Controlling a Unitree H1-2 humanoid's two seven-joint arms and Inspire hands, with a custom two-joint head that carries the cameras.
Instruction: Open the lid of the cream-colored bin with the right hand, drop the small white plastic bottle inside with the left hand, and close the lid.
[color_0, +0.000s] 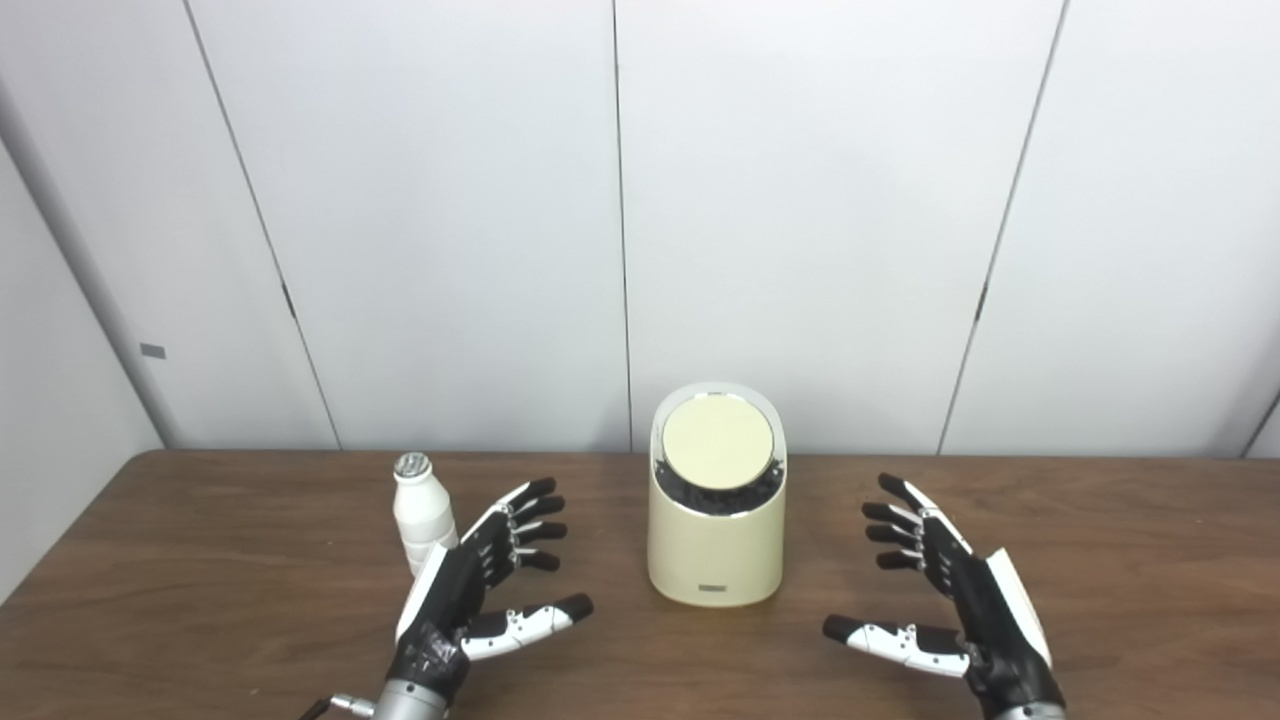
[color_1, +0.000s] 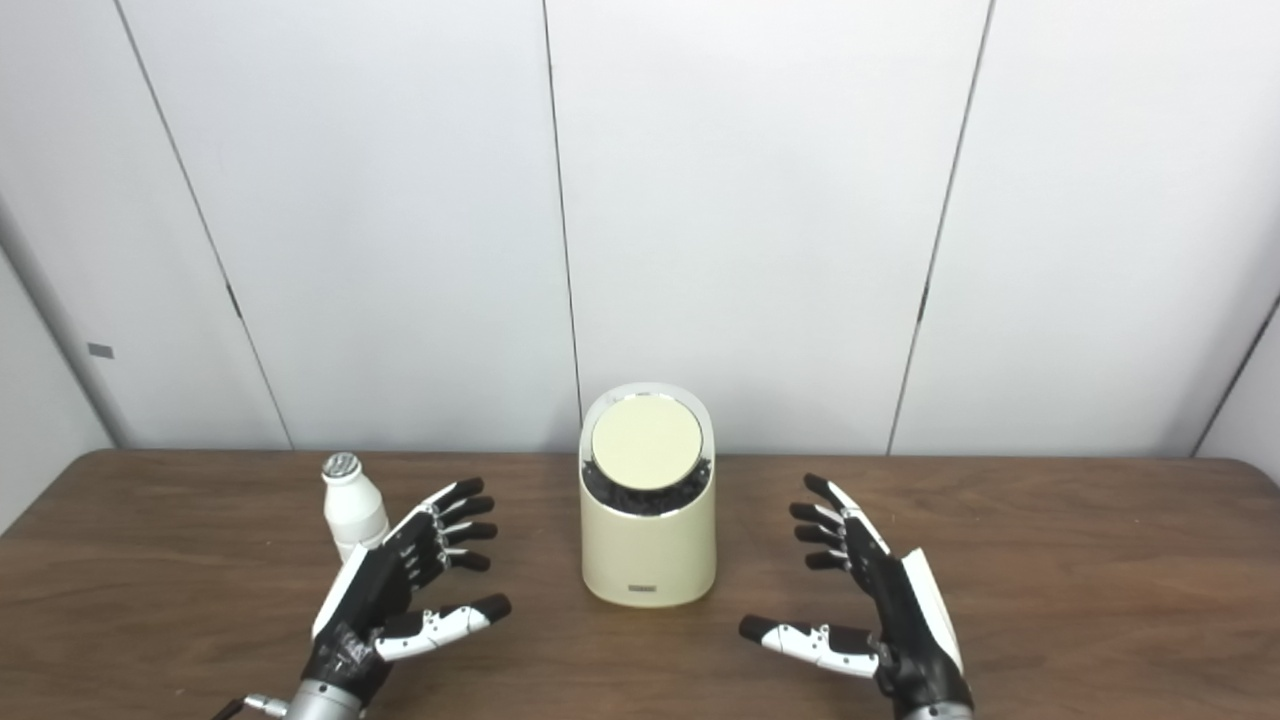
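Left eye view and right eye view alike are filled by a brown wooden table (color_0: 200, 600) set against white wall panels (color_0: 450, 200). At the middle of the table the cream-colored bin (color_0: 716, 540) is seen standing upright, with its round lid (color_0: 717, 442) open and tilted toward the cameras inside a shiny rim. The small white plastic bottle (color_0: 421, 512) is stood upright to the left of the bin, well apart from it, its ribbed cap on top. The left hand (color_0: 470, 590) is raised from the bottom edge just beside the bottle, on the bottle's bin side, partly in front of its base; its fingers (color_0: 530, 520) are spread wide, the thumb is stretched toward the bin, and nothing is held. The right hand (color_0: 960, 590) is posed as a mirror on the other side of the bin, near it but apart, palm turned inward, fingers fanned out and empty.
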